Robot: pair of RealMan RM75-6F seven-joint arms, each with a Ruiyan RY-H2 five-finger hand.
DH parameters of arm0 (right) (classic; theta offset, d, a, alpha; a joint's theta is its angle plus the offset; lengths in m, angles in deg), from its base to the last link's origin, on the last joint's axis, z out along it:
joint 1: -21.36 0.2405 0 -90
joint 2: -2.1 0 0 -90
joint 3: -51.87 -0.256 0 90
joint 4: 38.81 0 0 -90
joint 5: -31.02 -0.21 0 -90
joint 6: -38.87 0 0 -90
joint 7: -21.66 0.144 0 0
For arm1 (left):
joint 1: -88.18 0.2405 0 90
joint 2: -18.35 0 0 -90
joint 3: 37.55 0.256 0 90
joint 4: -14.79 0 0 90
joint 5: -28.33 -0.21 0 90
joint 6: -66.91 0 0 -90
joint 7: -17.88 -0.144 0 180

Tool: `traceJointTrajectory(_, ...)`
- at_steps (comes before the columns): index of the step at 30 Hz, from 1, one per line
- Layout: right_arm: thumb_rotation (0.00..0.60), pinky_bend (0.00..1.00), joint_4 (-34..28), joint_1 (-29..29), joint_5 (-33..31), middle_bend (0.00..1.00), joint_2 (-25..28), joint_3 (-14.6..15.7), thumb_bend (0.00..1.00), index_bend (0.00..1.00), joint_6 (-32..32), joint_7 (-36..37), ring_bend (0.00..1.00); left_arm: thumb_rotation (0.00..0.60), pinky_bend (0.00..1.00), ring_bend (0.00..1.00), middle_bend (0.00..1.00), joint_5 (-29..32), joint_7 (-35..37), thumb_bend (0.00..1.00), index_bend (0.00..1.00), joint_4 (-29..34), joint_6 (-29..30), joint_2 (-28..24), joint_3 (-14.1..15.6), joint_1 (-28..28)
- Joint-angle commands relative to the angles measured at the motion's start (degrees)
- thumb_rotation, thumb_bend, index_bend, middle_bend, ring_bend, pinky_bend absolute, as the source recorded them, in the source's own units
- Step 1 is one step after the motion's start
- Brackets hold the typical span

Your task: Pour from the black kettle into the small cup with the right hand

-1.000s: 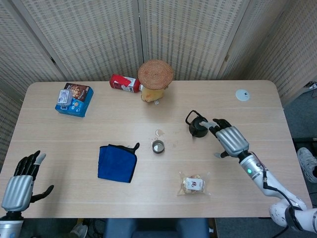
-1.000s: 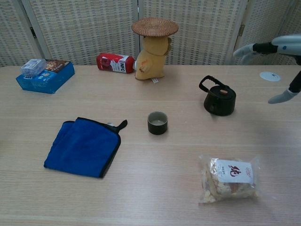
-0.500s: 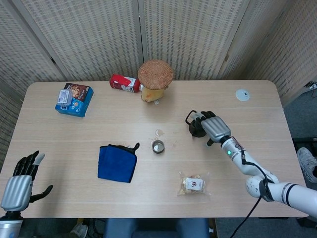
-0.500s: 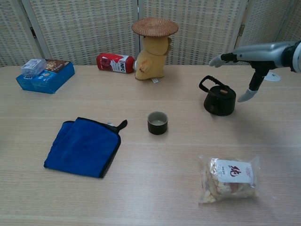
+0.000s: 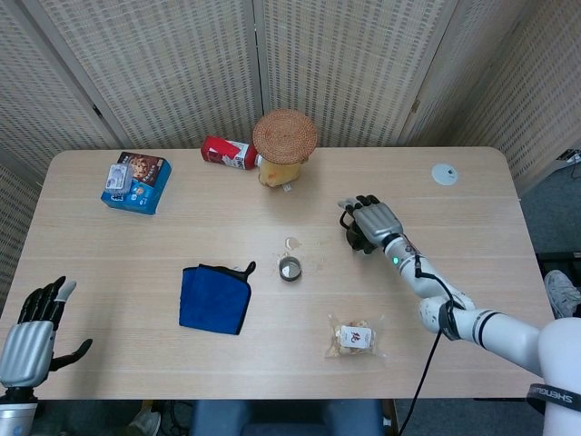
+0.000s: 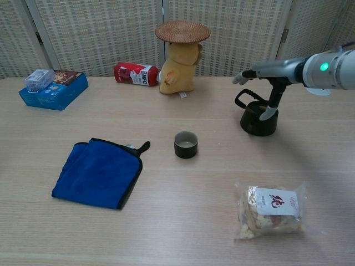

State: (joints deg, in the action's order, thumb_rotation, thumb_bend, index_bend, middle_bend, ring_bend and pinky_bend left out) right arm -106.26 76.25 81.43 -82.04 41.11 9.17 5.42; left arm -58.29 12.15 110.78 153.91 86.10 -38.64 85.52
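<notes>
Black kettle (image 6: pixel 258 119) stands right of centre on the worktop (image 6: pixel 166 221), right of the small cup (image 6: pixel 186 144). Right hand (image 6: pixel 270 73) hovers over it, fingers spread, holding nothing. It looks rigid, likely weighty if filled; its looped handle (image 6: pixel 242 100) seems the best grip.

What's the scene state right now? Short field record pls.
kettle: black kettle upright on table, right of centre
cup: small cup mid-table, left of kettle
right hand: right hand over the kettle, fingers spread, thumb down by its top; no grip visible
left hand: left hand open at near left edge
pour: not started
</notes>
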Motion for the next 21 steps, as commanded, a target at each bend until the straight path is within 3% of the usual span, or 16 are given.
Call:
traceJointTrajectory(1,0.600,0.07,3.17,1.82,-1.73,0.07,-2.32,0.68,0.04,0.07,1.24,-0.02,0.00,0.600,0.00,0.00,0.00,0.14,0.12,0.22,0.03,-0.11,-0.02,-0.01,-0.08,0.01)
traceJointTrajectory(10,0.600,0.07,8.28,4.02,-4.61,0.09,-5.13,2.02,0.04,0.07,2.60,-0.07,0.00,0.600,0.00,0.00,0.00,0.76,0.95,0.22,0.03,-0.96,-0.10,-0.02,-0.12,0.26)
traceJointTrajectory(21,0.600,0.07,10.38,5.05,-7.18,0.17,-6.16,4.21,0.04,0.07,2.95,-0.91,0.01,0.600,0.00,0.00,0.00,0.70,1.38,0.22,0.03,-1.41,0.02,0.01,-0.11,0.40)
